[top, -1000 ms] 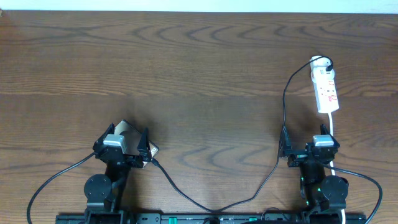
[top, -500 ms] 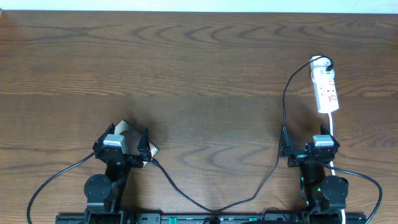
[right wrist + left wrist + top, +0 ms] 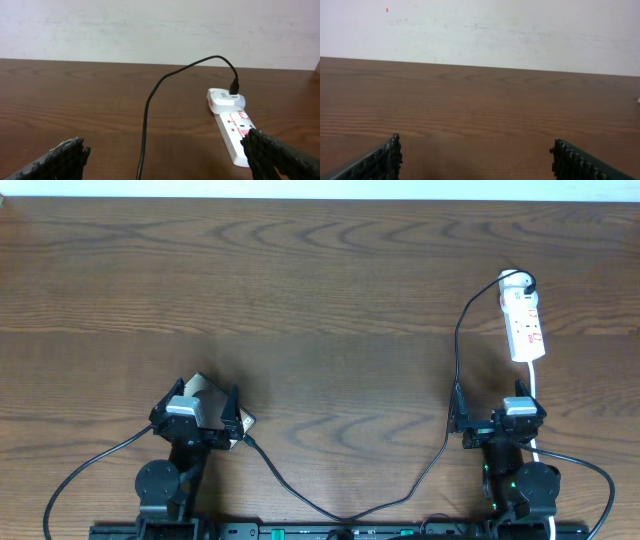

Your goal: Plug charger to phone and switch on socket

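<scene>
White socket (image 3: pixel 524 320), red marks; black charger (image 3: pixel 146 117); brown woodgrain table (image 3: pixel 320 290).

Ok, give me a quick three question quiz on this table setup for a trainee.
1. Fill in: the left hand and the right hand both stand ____.
2. The phone lies beneath which? A) left hand B) right hand
3. True or false: the charger is plugged into the adapter on the socket.
Key: 1 open; 2 A; 3 true.
</scene>
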Controlling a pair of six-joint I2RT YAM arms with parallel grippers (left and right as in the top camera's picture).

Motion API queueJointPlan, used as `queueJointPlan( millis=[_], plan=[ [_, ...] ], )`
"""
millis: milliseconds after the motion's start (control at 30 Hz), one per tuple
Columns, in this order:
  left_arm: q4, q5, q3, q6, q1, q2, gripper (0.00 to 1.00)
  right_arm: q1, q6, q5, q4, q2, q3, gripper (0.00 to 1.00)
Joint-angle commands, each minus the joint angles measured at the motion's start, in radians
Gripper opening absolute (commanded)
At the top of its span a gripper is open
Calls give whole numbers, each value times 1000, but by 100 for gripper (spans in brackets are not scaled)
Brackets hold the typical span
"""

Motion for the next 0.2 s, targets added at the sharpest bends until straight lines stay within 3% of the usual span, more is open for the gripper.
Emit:
queueJointPlan(
  millis=[0,167],
  plan=[
    [-45,27,-10,2,-3,-9,93,11,-12,8,-5,-8,-2,99],
    [-45,27,-10,2,-3,-9,93,11,-12,8,-5,-8,-2,99]
  ],
)
